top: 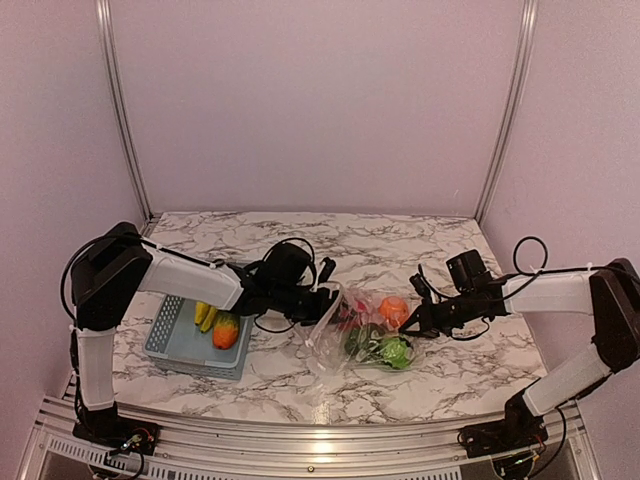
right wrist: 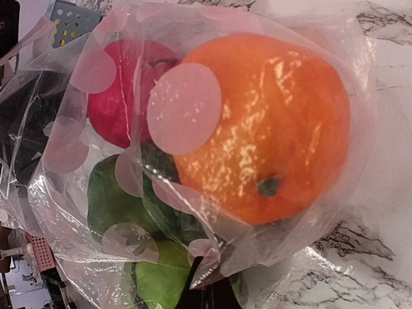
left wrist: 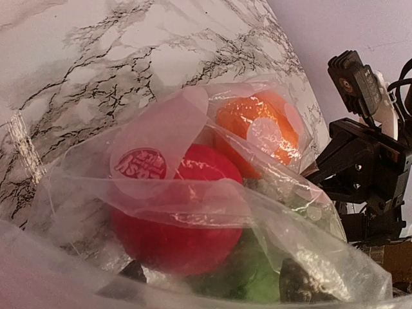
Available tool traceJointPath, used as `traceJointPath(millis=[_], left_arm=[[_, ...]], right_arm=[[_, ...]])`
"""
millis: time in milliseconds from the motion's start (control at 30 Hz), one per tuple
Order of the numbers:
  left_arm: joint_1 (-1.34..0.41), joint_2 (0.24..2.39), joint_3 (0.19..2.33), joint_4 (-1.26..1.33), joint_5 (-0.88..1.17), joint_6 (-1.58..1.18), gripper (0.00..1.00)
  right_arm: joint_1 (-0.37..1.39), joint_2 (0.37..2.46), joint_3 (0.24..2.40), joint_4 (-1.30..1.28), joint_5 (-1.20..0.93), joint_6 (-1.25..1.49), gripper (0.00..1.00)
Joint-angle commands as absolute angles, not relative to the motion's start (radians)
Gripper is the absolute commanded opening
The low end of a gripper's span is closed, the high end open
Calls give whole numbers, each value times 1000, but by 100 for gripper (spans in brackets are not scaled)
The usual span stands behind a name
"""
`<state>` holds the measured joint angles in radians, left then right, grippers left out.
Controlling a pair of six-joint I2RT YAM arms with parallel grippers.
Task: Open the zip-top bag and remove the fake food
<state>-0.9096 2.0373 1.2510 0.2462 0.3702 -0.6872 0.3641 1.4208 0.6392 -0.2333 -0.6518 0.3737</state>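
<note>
The clear zip-top bag (top: 340, 345) lies mid-table with fake food inside: an orange (top: 393, 309), a red fruit (left wrist: 174, 225) and green pieces (top: 390, 350). My left gripper (top: 325, 298) is at the bag's left, open mouth. In the left wrist view its dark fingertips (left wrist: 132, 270) show through the plastic, wide apart, below the red fruit. My right gripper (top: 410, 325) is at the bag's right side, shut on a fold of the plastic (right wrist: 225, 264) just under the orange (right wrist: 264, 129). A dark green pepper (right wrist: 112, 199) and a lighter green ball (right wrist: 158, 277) sit beside it.
A light blue perforated basket (top: 165, 335) stands to the left of the bag, holding a yellow banana (top: 205, 315) and an orange-green piece (top: 226, 330). Marble tabletop (top: 400, 250) stretches behind the bag. The right arm's black wrist (left wrist: 360, 167) shows beyond the bag.
</note>
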Motion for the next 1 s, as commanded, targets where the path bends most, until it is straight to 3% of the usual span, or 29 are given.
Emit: traceJointPath(millis=[0,300,500,667,967], left_arm=[[-933,2051,1243,213,337,-588,71],[-972,2009,1168,284,215,-446,79],[-1008,2037,1209,302,300,-425,87],[-1014,1976,1128,398,383,-462,87],[-1064,2069,1242,197,345,-412,91]], right_arm=[[359,1443,670,-254,-667,356,0],[359,1450,671,-260,-691,347,0],[359,1454,681,-271,-694,338,0],[359,1442,672,-273,-695,341,0],[365,1420,621,-230,-715,379,0]])
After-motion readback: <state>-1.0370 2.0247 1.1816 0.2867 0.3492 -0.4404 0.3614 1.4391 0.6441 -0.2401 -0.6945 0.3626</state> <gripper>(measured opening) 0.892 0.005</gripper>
